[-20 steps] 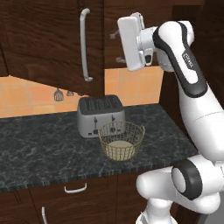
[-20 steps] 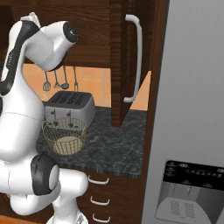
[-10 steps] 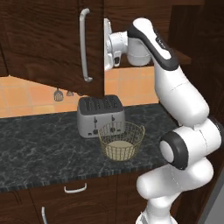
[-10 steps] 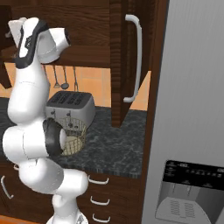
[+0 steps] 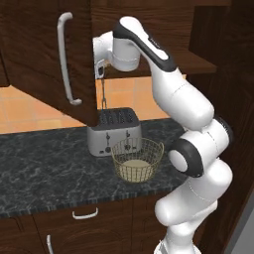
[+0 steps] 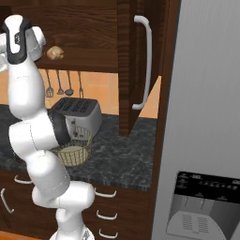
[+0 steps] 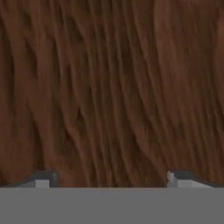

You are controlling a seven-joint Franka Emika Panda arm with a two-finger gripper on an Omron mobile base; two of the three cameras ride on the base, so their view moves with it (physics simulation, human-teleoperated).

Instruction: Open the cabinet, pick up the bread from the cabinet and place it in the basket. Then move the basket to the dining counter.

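the dark brown wood wall cabinet [image 5: 44, 54] has both doors swung open. two-finger gripper [image 7: 112, 179] is spread wide, holding nothing, nose right up against wood grain. small tan-brown bread roll [image 6: 55, 52] sits on the inside shelf; round tan-gold wire basket [image 5: 137, 159] waits on the black speckled worktop [image 5: 44, 168] just beside the silver toaster [image 5: 113, 130].

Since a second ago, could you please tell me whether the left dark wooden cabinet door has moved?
Yes. The left dark wooden cabinet door has swung open toward the camera; its lower edge now overlaps the top of the silver toaster, which it earlier cleared.
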